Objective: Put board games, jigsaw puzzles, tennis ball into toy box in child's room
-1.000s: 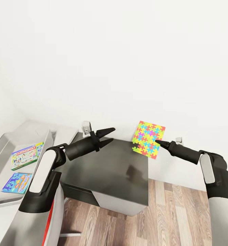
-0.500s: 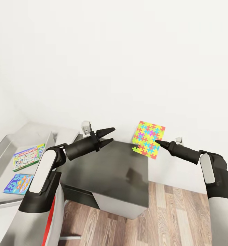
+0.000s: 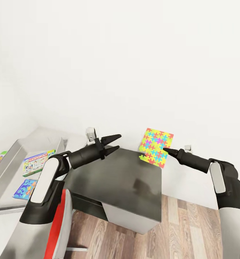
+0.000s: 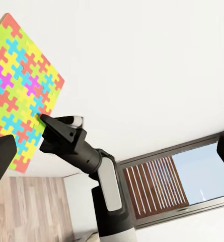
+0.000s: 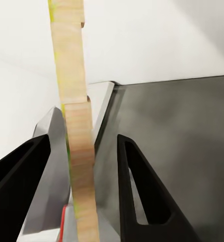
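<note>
Gripping jigsaw puzzle (image 3: 156,147) edge, right fingers (image 3: 167,149)

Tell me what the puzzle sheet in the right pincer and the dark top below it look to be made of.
Jigsaw puzzle: probably wood or thick card. The right wrist view shows a pale tan, faintly grained edge under a matte, brightly printed face. It is held by the right pincer.

Dark top: a smooth, semi-gloss surface, perhaps lacquered board or metal; it carries soft blurred reflections. The render leaves the material open.
</note>
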